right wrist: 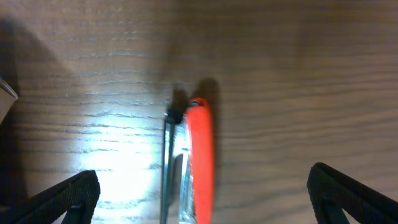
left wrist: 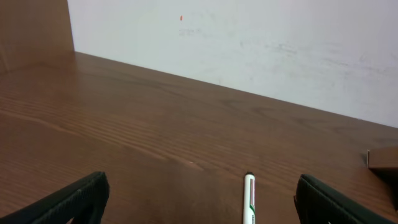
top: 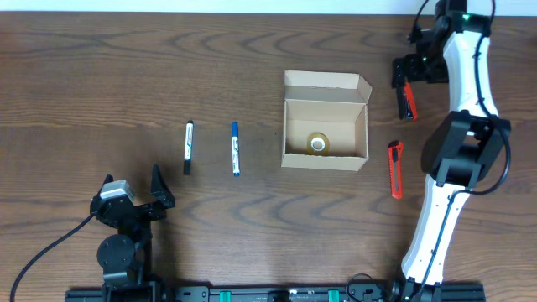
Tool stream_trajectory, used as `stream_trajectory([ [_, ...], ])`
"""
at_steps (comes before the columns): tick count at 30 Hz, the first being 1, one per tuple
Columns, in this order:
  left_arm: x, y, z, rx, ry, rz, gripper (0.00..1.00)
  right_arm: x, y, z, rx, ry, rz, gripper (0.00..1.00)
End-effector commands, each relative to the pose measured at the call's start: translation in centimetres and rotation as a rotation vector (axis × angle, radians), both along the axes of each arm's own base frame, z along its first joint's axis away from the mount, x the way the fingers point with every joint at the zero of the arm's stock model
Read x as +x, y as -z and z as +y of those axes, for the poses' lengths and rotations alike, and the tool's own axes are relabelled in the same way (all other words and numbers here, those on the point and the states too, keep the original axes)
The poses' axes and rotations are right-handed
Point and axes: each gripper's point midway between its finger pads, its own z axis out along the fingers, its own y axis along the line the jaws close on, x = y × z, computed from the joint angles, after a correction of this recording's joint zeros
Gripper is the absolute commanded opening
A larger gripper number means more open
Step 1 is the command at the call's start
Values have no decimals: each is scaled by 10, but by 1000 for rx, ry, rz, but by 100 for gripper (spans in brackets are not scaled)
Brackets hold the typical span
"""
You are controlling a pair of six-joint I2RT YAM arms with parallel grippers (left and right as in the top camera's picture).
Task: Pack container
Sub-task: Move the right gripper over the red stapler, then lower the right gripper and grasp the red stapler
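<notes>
Looks like the pick-up step: hovering with the right jaws spread wide over a red-and-black stapler, straddling it with no contact visible. Calls next for a straight descent, a close across the stapler's narrow body, then a lift and a carry leftward to the container (top: 325, 126). Worth minding the thin profile lying flat on the table (top: 101, 67); could slip out of a shallow pinch.

Finds the container near the table's middle, flap lid folded back, mouth up, with a roll of tape (top: 318, 143) already on its floor. Puts it just left of the right jaws in the overhead view, near but apart, and well away from the left jaws, ahead of them and to their right. Shows the left jaws also spread and empty, raised by the near left edge, facing a black-capped marker (left wrist: 249, 200). Leaves a blue marker (top: 236, 149) and an orange cutter (top: 395, 169) outside the box as well.
</notes>
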Motion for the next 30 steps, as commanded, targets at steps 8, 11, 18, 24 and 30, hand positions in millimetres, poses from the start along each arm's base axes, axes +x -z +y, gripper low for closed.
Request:
stream_trajectory([
  [8, -1, 18, 0, -3, 3, 58, 95, -14, 45, 8, -30, 22, 121, 99],
  [11, -1, 18, 0, -3, 3, 58, 95, -16, 49, 8, -29, 45, 133, 99],
  [18, -1, 18, 0, -3, 3, 58, 95, -18, 55, 6, -34, 99, 149, 99],
  [24, -1, 18, 0, -3, 3, 58, 95, -22, 55, -4, -71, 176, 158, 99],
  [30, -1, 18, 0, -3, 3, 58, 95, -30, 60, -5, -60, 200, 184, 99],
])
